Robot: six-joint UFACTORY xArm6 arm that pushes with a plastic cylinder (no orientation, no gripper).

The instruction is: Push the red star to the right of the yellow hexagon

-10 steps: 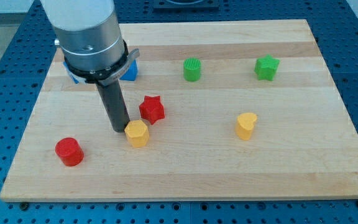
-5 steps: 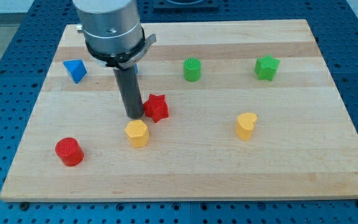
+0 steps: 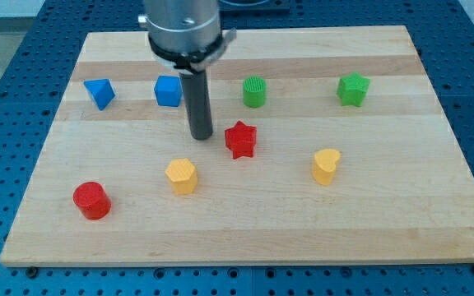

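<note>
Eight blocks lie scattered on the wooden surface, and I place each against the yellow hexagon. Nearest the view's bottom, a red cylinder sits to the hexagon's left and slightly lower, well apart from it. Level with the hexagon but far toward the view's right stands a yellow heart-like block.

Going further up, the red star rests up and to the right of the hexagon, near it but clear of touching. That puts it already on the correct side, though higher than the hexagon's row; I judge it needs to come down the view a little to sit squarely to the right. My tip stands just to the left of the star, with a small gap, directly above the hexagon's right edge. From this side a push sends the star rightward, which suits the goal only partly; a nudge from above the star seems the better next approach.

No hand exists on this rod, so nothing opens, closes or grips.

Furthest away, along the top, run a blue triangular block, a blue cube, a green cylinder and a green star.
</note>
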